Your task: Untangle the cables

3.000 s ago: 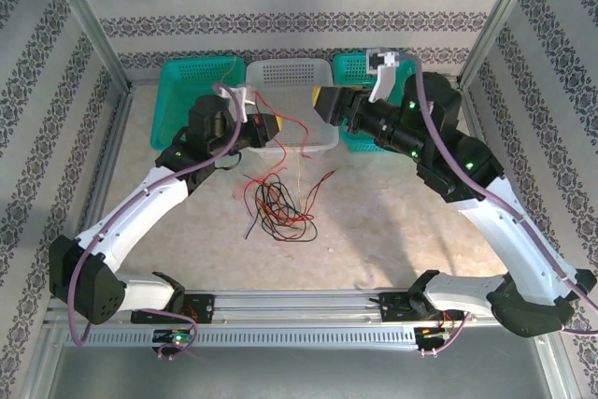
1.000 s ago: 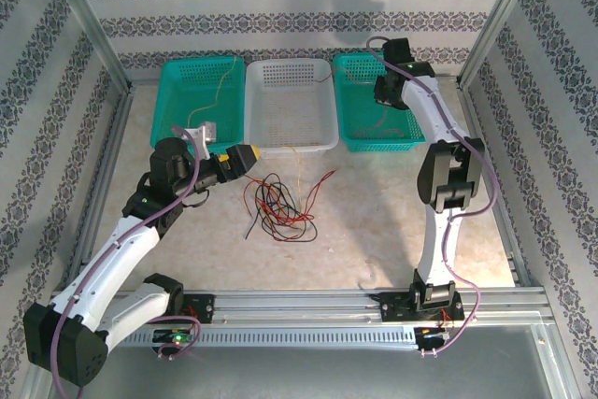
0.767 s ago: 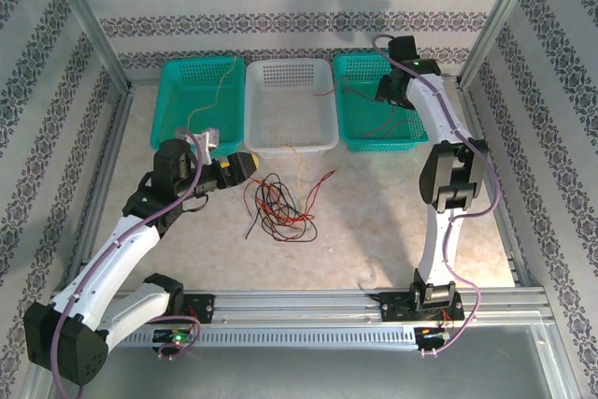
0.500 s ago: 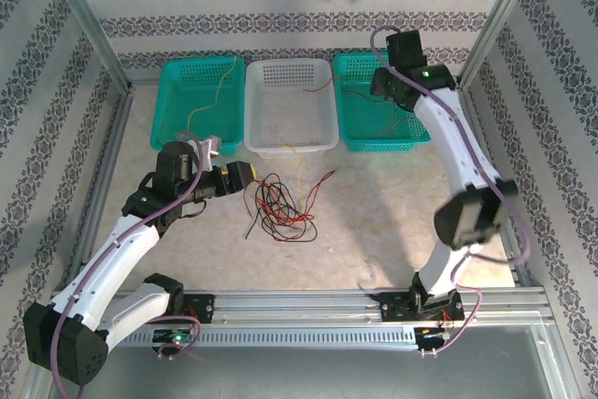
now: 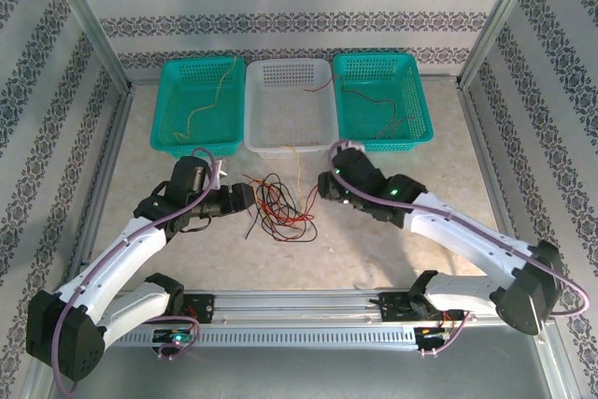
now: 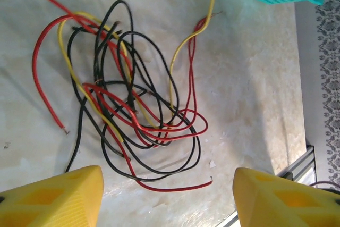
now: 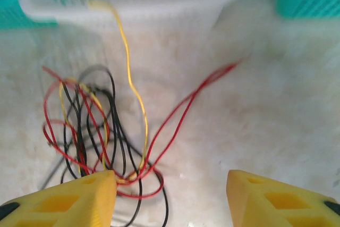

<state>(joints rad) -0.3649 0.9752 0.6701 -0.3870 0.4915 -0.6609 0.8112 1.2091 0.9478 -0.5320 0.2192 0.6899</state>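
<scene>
Thin, curly red, black and yellow cables (image 5: 280,207) lie in a loose tangle on the pale marbled tabletop (image 5: 392,259), just in front of the white plastic mesh basket (image 5: 290,100). In the left wrist view the cables (image 6: 133,104) loop over and under one another, with red and black ends trailing out of the heap. One yellow strand (image 5: 297,163) runs from the tangle up over the near rim of the white basket; the right wrist view shows this strand (image 7: 130,78) hanging down the basket's front wall (image 7: 133,3).

The left gripper (image 5: 243,199) sits low just left of the tangle, its yellow fingers (image 6: 50,195) spread wide apart with nothing between them. The right gripper (image 5: 324,186) is just right of the tangle, its yellow fingers (image 7: 281,200) likewise parted and holding nothing. Neither touches the cables.

A teal plastic basket (image 5: 201,100) on the left holds a tan-yellow wire (image 5: 210,100). A second teal basket (image 5: 378,91) on the right holds several thin dark and red wires (image 5: 388,114).
</scene>
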